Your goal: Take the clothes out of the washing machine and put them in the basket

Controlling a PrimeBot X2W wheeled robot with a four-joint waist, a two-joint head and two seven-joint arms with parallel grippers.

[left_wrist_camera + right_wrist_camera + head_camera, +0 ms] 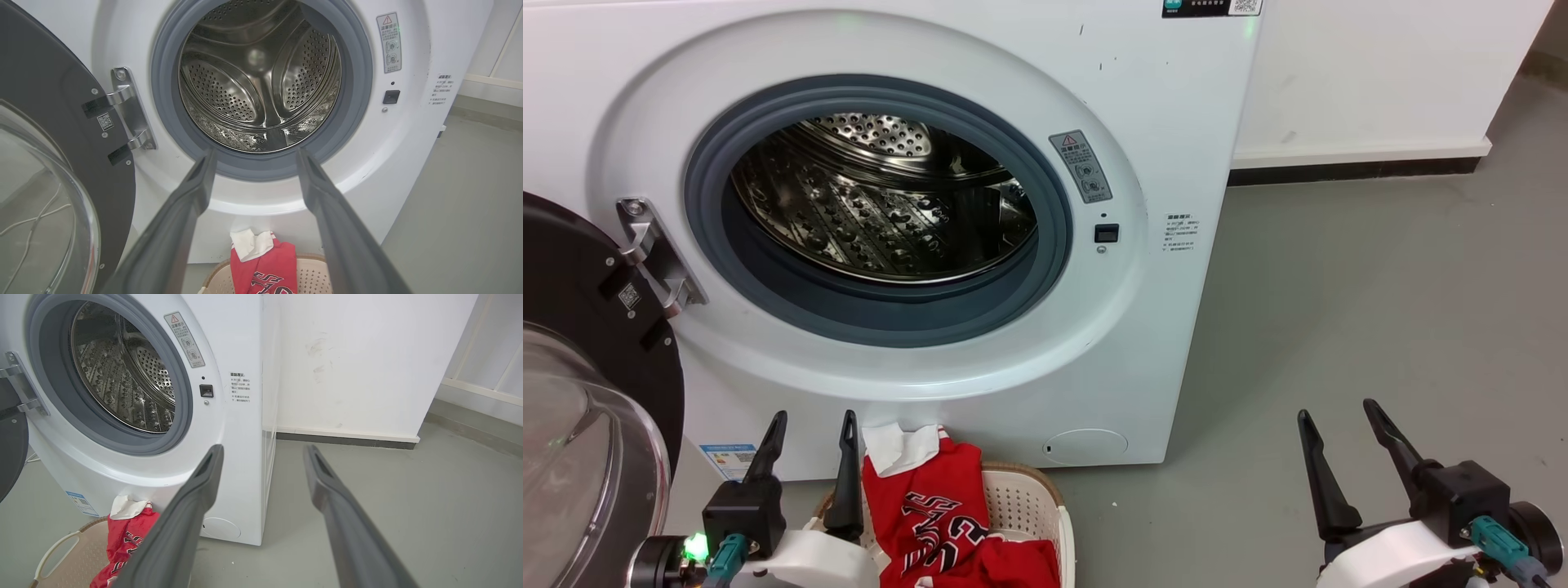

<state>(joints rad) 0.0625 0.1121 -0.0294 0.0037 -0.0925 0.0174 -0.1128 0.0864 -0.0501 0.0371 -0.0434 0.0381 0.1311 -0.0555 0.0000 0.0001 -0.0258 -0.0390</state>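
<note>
The white washing machine point(980, 73) fills the upper head view, its steel drum point(882, 196) showing bare metal and its glass door point(580, 392) swung open to the left. The red clothes point(935, 510) with a white cloth part lie in the cream basket point(1025, 502) on the floor below the porthole. The clothes point(265, 265) drape over the basket's far rim point(310, 265). My left gripper point(813, 429) stands open beside the basket's left end, holding nothing. Over bare floor at the lower right my right gripper point(1339, 416) is open too. The basket point(65, 555) and clothes point(126, 539) also appear in the right wrist view.
Grey floor point(1380, 327) stretches to the right of the machine, bounded by a white wall with a dark skirting point(1356, 167). The open door point(49, 163) juts out on the left, with thin white cables on the floor behind its glass.
</note>
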